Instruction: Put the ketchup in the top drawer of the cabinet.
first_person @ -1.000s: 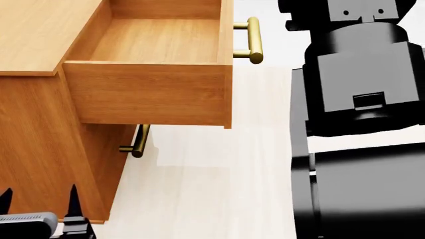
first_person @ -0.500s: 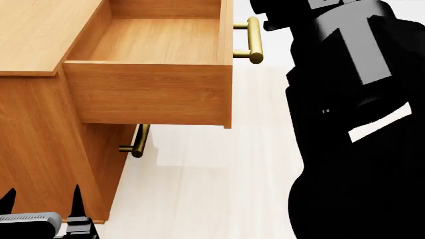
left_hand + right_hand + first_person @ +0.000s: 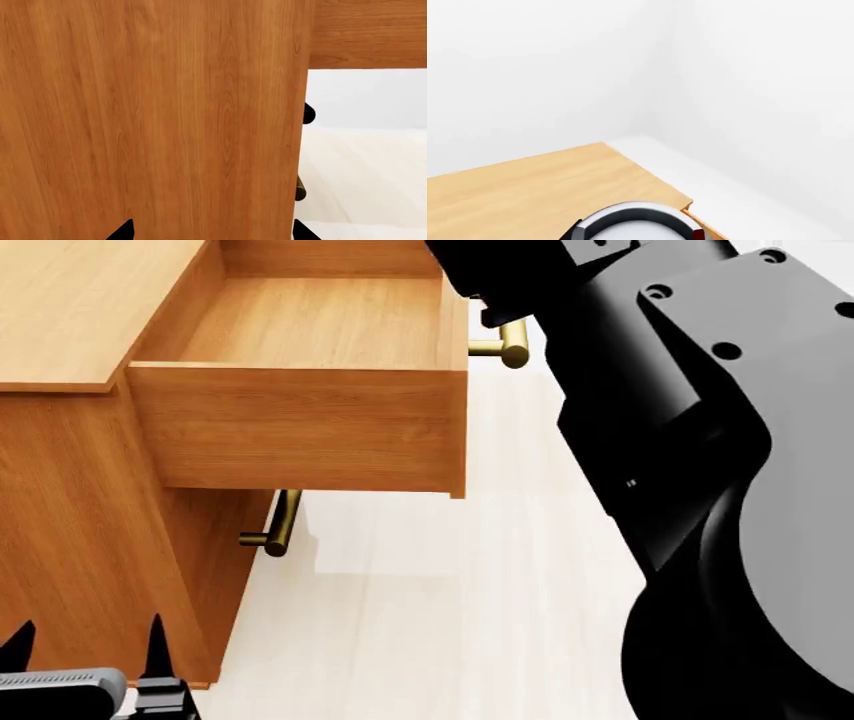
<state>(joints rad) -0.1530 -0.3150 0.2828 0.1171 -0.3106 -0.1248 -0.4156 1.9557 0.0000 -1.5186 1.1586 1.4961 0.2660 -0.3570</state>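
Observation:
The cabinet (image 3: 80, 500) stands at the left, and its top drawer (image 3: 307, 420) is pulled out and shows an empty wooden floor. The drawer's brass handle (image 3: 513, 344) is partly hidden by my right arm (image 3: 694, 440). In the right wrist view my right gripper (image 3: 634, 236) is shut on the ketchup (image 3: 627, 222). Only the can's silver top and a sliver of red label show, above the cabinet's flat top (image 3: 527, 190). My left gripper (image 3: 87, 640) is open and empty, low beside the cabinet's side panel (image 3: 153, 120).
The lower drawer's brass handle (image 3: 276, 525) sticks out under the open drawer and also shows in the left wrist view (image 3: 300, 189). Pale wood floor (image 3: 441, 620) lies between the cabinet and my right arm. White walls (image 3: 560, 65) stand behind the cabinet.
My right arm has swung left and forward towards the open drawer and now covers part of the top handle. The left gripper has barely moved.

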